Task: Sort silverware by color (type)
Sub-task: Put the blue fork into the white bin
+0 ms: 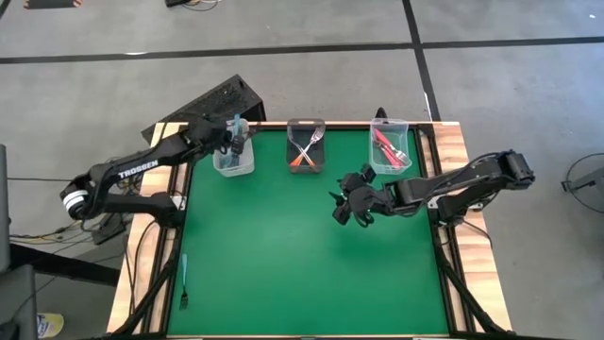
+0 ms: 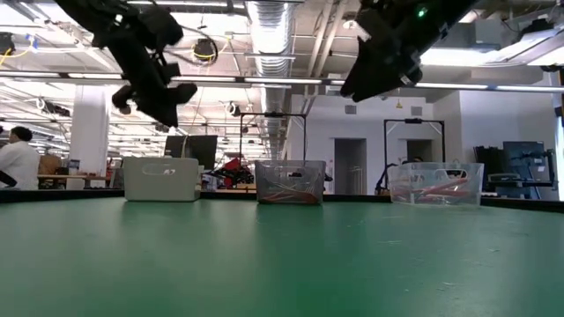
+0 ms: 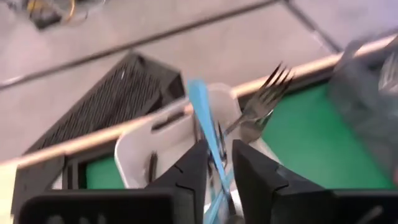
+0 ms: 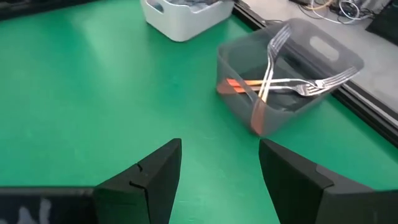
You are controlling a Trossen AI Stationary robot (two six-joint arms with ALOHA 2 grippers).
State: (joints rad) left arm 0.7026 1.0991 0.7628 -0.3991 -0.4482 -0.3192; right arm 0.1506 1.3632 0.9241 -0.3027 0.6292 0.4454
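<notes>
My left gripper (image 3: 219, 163) hovers over the white bin (image 1: 233, 159) at the mat's far left, and a light blue fork (image 3: 204, 118) stands between its fingers. Another fork (image 3: 268, 93) leans in that bin, tines up. The middle bin (image 4: 286, 74) holds orange-handled forks (image 4: 245, 84). The right bin (image 1: 389, 146) holds pink-red ones. One more light blue fork (image 1: 184, 281) lies flat by the table's left edge. My right gripper (image 4: 217, 168) is open, above the bare mat near the right bin. My left gripper has the light blue fork's handle (image 3: 211, 146) between its two fingers, coming from above the white bin. The handle's free end (image 3: 195, 87) sticks out past the fingertips. The fork's lower end is hidden behind the fingers. The fork looks lifted over the bin.
A black slatted box (image 1: 215, 102) sits just behind the table's far left corner. The three bins stand in a row along the far edge (image 2: 289, 182). The green mat (image 1: 302, 264) is bare in its middle. A person (image 2: 13, 163) sits far off in the room.
</notes>
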